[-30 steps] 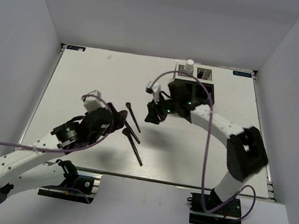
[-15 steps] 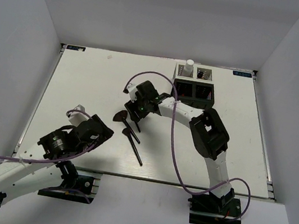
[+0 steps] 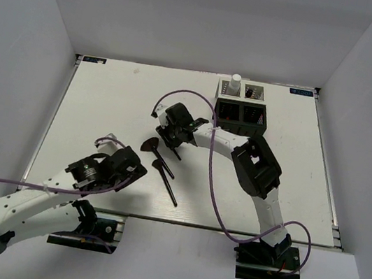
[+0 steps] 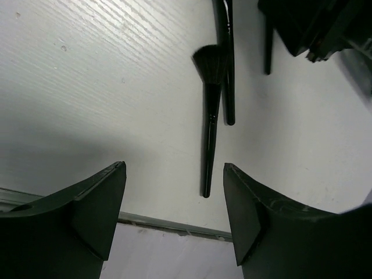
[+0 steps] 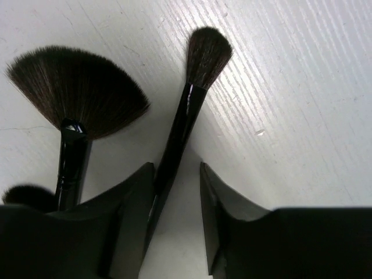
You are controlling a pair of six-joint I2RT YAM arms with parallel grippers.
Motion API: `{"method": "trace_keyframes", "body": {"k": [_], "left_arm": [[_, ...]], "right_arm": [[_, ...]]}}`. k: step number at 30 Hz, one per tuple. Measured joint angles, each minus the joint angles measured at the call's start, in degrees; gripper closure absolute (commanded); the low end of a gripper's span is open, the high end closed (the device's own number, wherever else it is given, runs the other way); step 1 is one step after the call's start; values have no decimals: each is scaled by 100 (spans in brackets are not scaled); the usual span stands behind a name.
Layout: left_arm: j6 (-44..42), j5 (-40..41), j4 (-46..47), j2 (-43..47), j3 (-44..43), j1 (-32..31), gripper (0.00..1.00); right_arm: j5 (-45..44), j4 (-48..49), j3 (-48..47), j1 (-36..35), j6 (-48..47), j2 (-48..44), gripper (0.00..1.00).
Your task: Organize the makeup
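Observation:
Three black makeup brushes lie mid-table. The fan brush (image 3: 149,146) (image 5: 75,93) is leftmost, and a longer brush (image 3: 168,185) (image 4: 209,116) lies nearer the front edge. My right gripper (image 3: 170,136) (image 5: 177,168) is low over the round-tipped brush (image 5: 204,53). Its jaws are open around the handle, which rests against the left finger with a gap to the right one. My left gripper (image 3: 133,166) (image 4: 174,168) hangs open and empty, short of the brushes near the front edge. A white-capped bottle (image 3: 234,83) stands in the organizer.
The black mesh organizer (image 3: 242,113) stands at the back right of the table. The table's front rail (image 4: 168,224) runs just under my left jaws. The right arm's cable (image 3: 179,96) loops over the middle.
My right gripper swung left from the organizer and came down over the round-tipped brush. My left gripper drew back from the brushes toward the front edge.

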State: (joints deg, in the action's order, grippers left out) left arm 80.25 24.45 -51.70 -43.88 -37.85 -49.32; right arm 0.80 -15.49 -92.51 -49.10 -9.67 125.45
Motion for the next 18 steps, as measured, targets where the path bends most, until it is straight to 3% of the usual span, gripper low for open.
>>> {"method": "trace_keyframes", "body": {"k": [2, 7, 14, 18], "left_arm": [[0, -72, 122, -299, 0, 0, 23], [-37, -251, 485, -809, 0, 0, 26], [-245, -437, 1224, -1392, 70, -4, 31], [-433, -483, 1598, -1902, 109, 9, 32]], "right_arm": [[52, -4, 2, 37, -26, 2, 70], [645, -94, 2, 365, -173, 0, 100], [2546, -737, 87, 1248, -713, -227, 100], [3954, -953, 455, 1888, -1082, -1209, 100]]}}
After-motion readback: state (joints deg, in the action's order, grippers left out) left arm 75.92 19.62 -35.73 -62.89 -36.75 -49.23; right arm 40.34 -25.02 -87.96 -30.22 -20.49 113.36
